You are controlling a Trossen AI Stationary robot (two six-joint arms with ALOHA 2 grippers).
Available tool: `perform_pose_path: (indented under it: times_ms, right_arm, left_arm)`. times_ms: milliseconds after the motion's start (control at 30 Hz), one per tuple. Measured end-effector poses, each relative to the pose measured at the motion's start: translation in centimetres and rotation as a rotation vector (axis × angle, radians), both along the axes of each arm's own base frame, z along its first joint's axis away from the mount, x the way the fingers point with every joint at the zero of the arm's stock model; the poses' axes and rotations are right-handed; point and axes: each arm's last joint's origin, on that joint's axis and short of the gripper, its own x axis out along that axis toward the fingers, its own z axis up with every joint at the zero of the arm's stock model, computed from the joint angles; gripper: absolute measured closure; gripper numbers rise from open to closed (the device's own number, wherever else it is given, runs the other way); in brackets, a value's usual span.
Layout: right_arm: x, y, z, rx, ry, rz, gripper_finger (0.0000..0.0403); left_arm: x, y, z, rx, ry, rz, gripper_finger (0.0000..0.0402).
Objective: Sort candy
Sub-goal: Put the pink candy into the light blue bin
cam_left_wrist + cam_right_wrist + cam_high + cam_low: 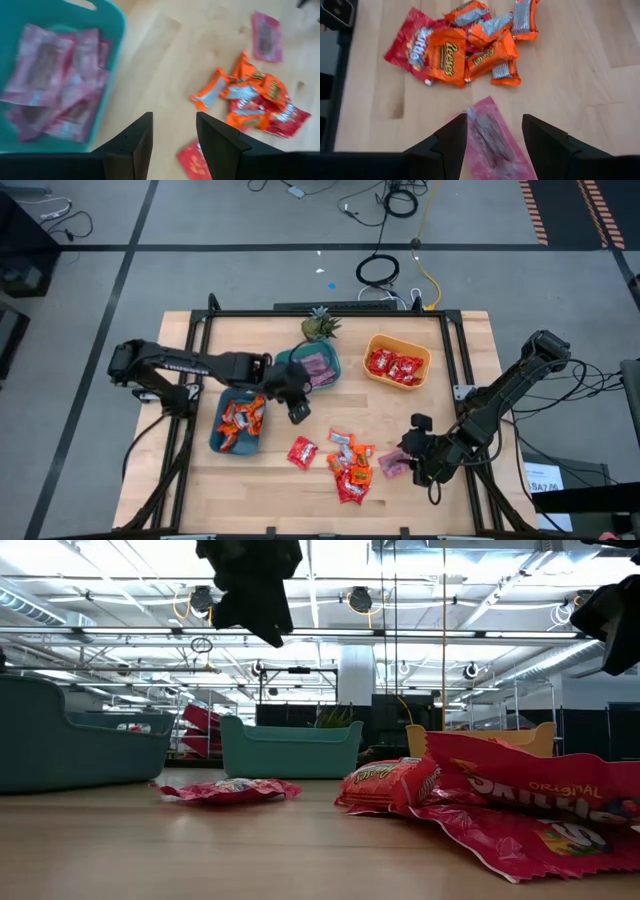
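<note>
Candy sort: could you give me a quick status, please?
Left gripper open and empty, between the two teal bowls. Right gripper open over a pink candy, not gripped. Mixed pile on the table still unsorted. Nothing in the way.

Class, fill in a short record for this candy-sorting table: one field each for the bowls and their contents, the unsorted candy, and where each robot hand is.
teal bowl, left: teal bowl holding orange candies
teal bowl, back: second teal bowl holding pink candies
orange bowl: orange bowl holding red candies
unsorted: loose pile of red and orange packs on the table
left hand: left hand open, empty, between the teal bowls
right hand: right hand open, astride a pink candy lying on the table
</note>
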Motion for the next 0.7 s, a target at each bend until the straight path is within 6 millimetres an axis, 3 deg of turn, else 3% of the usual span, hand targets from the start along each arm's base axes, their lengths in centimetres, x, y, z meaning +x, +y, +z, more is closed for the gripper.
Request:
perform_pose_path:
  times_ms: [200,467,700]
  right_arm:
    - [-0.1,-0.1,0.0,0.001,0.006,-0.012,0.0220]
    - [0.1,0.0,-0.1,-0.099,0.000,0.121,0.0220]
    - [1.1,0.6,-2.8,-0.117,0.154,0.166,0.0220]
  left_arm:
    - [-0.3,-3.1,0.0,-0.029,-0.005,0.000,0.0242]
    - [-1.1,-6.8,0.0,-0.016,-0.006,-0.118,0.0242]
    - [-1.6,-8.7,0.0,0.010,-0.008,-0.218,0.0242]
